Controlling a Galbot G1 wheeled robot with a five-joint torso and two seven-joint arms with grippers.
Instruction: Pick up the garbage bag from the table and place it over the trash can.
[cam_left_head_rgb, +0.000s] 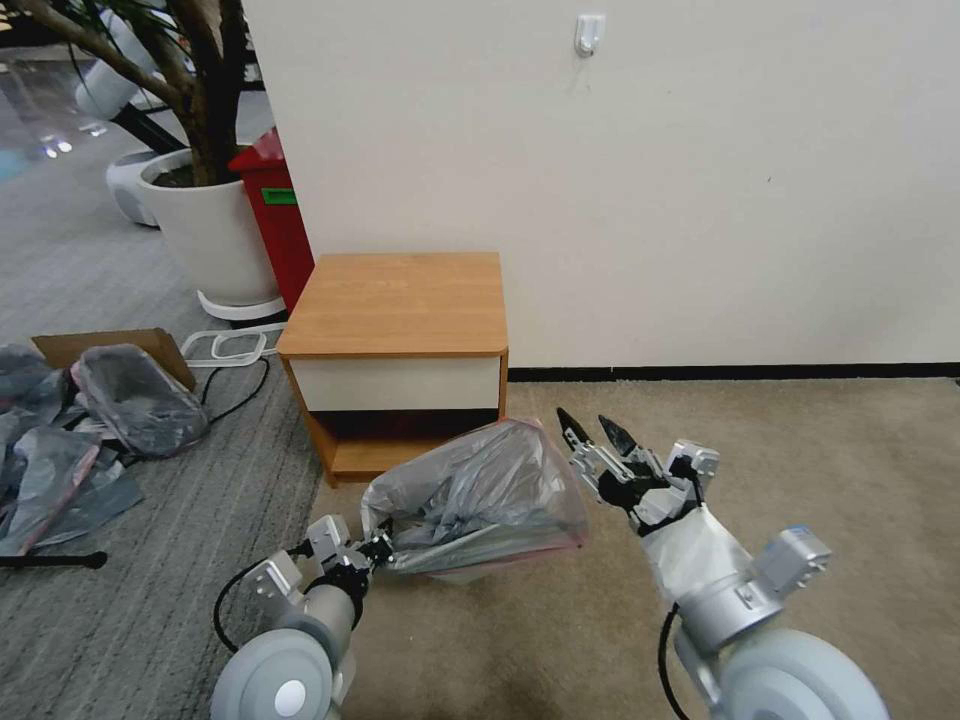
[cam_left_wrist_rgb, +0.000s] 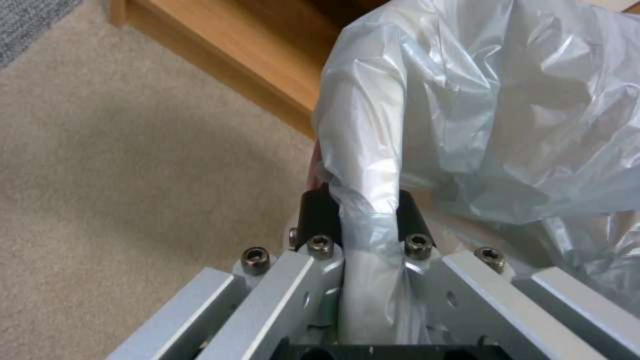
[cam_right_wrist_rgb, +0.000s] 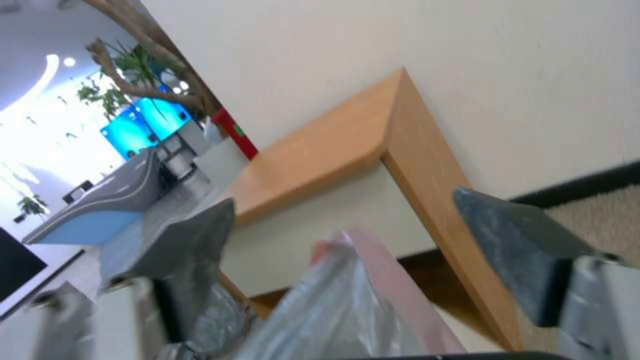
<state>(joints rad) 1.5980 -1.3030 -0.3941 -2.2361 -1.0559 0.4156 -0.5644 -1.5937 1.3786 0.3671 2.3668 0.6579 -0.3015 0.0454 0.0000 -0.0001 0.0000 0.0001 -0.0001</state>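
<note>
The grey translucent garbage bag (cam_left_head_rgb: 480, 485) with its pink-red rim billows on the carpet in front of the table (cam_left_head_rgb: 400, 300). It hides the trash can, apart from what looks like a pale sliver (cam_left_head_rgb: 455, 576) under its lower edge. My left gripper (cam_left_head_rgb: 383, 548) is at the bag's left edge and shut on a bunched fold of plastic; its black pads (cam_left_wrist_rgb: 319, 215) squeeze the bag (cam_left_wrist_rgb: 493, 125). My right gripper (cam_left_head_rgb: 583, 417) hovers open just right of the bag's top. Its two dark fingers (cam_right_wrist_rgb: 193, 245) stand wide apart, with the bag's rim (cam_right_wrist_rgb: 373, 270) low between them, untouched.
The wall runs right behind the table. A tall red bin (cam_left_head_rgb: 272, 215) and a white plant pot (cam_left_head_rgb: 210, 235) stand at the back left. A heap of grey bags (cam_left_head_rgb: 90, 430), a cardboard box (cam_left_head_rgb: 110, 345) and a black cable (cam_left_head_rgb: 235, 400) lie on the left floor. Open carpet lies to the right.
</note>
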